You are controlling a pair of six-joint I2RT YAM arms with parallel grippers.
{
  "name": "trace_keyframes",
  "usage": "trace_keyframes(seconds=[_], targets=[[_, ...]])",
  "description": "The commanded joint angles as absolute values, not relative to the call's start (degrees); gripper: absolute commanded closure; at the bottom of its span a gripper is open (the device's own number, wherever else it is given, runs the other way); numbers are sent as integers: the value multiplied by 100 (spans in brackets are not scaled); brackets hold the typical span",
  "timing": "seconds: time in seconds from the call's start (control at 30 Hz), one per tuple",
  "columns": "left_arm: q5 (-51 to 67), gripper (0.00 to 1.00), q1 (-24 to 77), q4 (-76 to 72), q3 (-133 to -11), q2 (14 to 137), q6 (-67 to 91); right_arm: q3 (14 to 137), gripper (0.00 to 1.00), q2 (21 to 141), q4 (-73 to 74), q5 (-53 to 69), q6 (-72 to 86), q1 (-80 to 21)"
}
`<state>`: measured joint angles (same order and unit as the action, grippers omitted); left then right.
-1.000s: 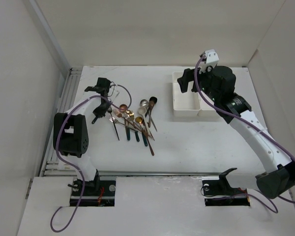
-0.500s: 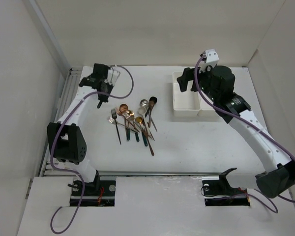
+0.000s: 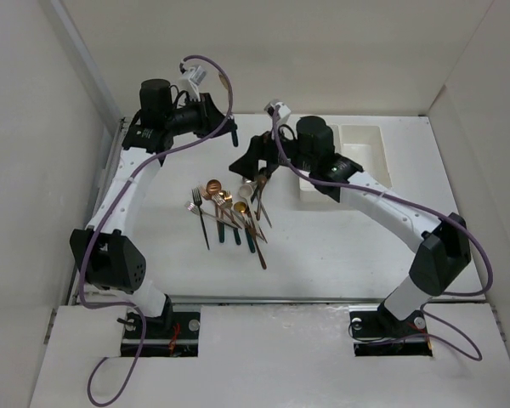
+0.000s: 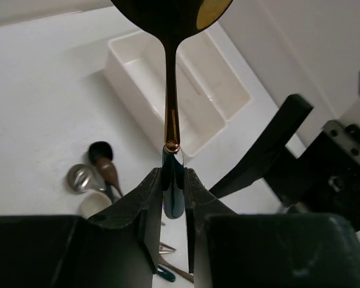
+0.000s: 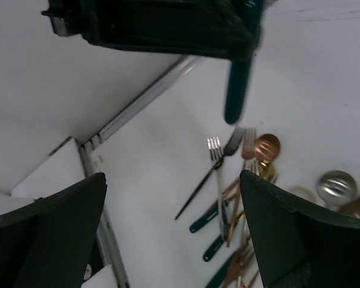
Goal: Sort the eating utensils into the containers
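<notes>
My left end effector is clamped on the spoon's thin handle, right end effector spread wide nearby. Risk: spoon pivots or drops, or the two collide mid-handover.

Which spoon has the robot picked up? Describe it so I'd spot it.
Over the table's far left, beyond the utensil pile, hangs the left gripper. The spoon clamped in it has a gold bowl and a dark teal handle. It alone is in the air; the rest lie on the table.
</notes>
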<state>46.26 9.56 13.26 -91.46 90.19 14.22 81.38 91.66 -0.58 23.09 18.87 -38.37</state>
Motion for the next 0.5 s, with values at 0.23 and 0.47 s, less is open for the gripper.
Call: trace_keyframes(seconds=[0.23, 0.47], targets=[[5449, 100, 1292, 580, -9185, 8948, 2434, 8701, 19, 9431, -1072, 2268, 2487, -3885], [5476, 100, 1292, 913, -9132, 8833, 2041, 8588, 32, 9554, -1072, 1925, 2435, -3885]])
